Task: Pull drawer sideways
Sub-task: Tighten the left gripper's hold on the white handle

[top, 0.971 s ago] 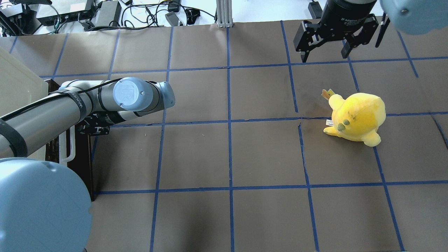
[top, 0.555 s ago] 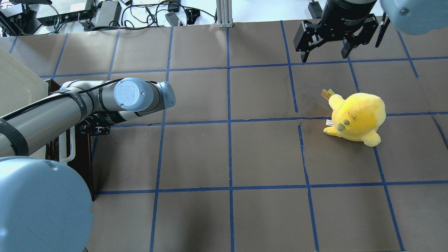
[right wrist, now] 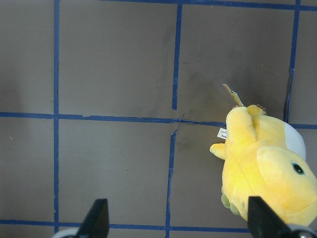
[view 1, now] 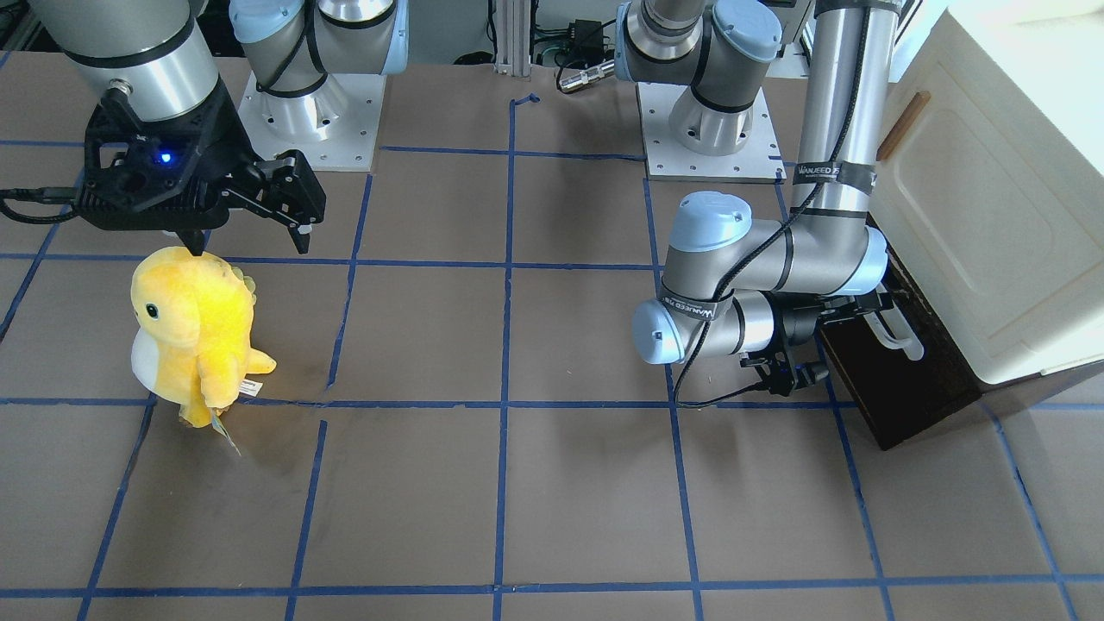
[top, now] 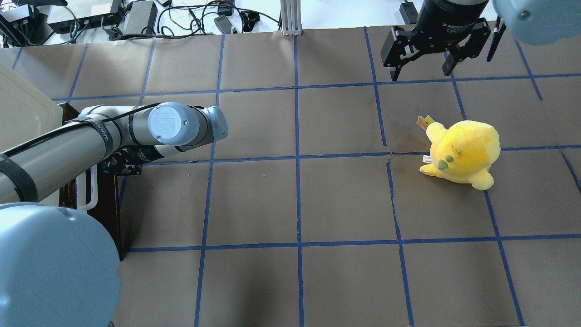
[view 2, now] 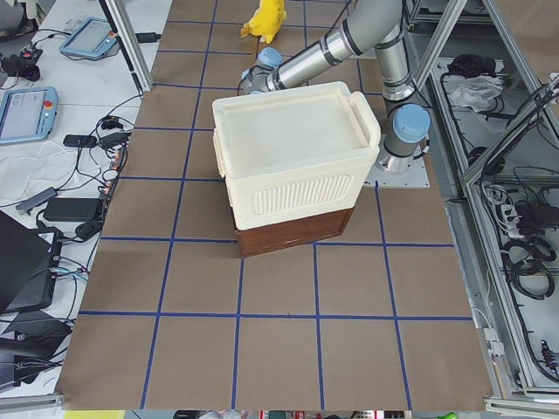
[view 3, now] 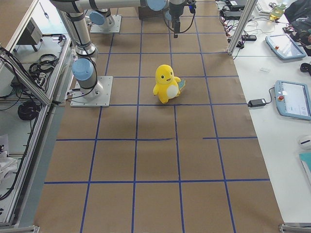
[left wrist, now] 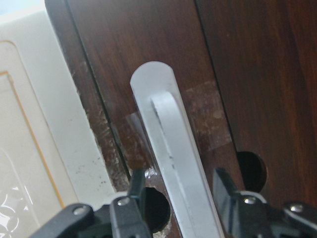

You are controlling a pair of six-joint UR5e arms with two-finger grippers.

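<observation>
The left gripper (left wrist: 178, 184) is low down at the robot's left end of the table (top: 295, 204). Its two fingers (left wrist: 134, 191) are spread apart, one on each side of the white handle (left wrist: 163, 124). The handle runs up between them. There looks to be a thin gap on each side, so the fingers are not squeezing it. Right behind the handle is the dark brown front of the drawer (left wrist: 124, 44). The wood has two round holes in it, down by the fingers. The drawer sits at the bottom, under the cream cabinet (view 1: 975, 216), and its front faces the middle of the table.

Far off on the other side, a yellow toy (top: 463, 152) stands up on the brown table. Past the toy, the right gripper (top: 420, 75) hangs in the air above the table. Its fingers are wide apart and hold nothing. It is well apart from the toy.
</observation>
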